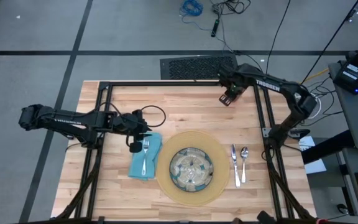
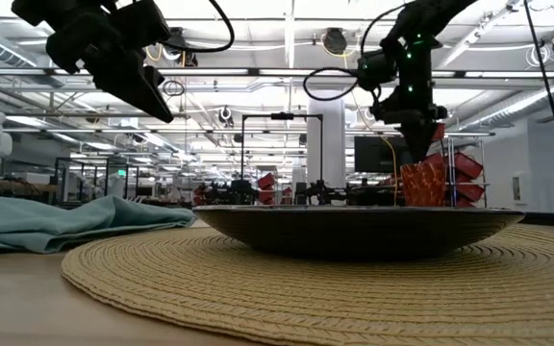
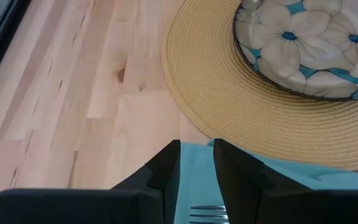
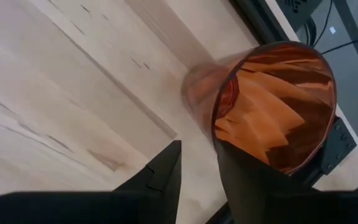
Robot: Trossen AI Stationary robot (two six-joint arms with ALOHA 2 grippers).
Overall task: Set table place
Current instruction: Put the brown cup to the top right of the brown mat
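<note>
High: overhead, straight down, whole table (image 1: 123, 99).
Low: tabletop level, close behind mat (image 2: 287, 279).
Shared: mat, plate (image 2: 354, 231).

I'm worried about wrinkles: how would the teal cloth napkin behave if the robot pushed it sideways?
The teal cloth napkin would probably bunch rather than slide; it already lies in soft folds. The silver fork on it would likely shift along. Its edge near the round tan woven mat might catch.

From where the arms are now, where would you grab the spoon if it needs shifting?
Probably mid-handle, from straight above, jaws across its width. The spoon lies flat on the table right of the mat, bowl toward the far edge, close beside the knife, so little room on that side. The right gripper is nearer but is up by the orange cup.
</note>
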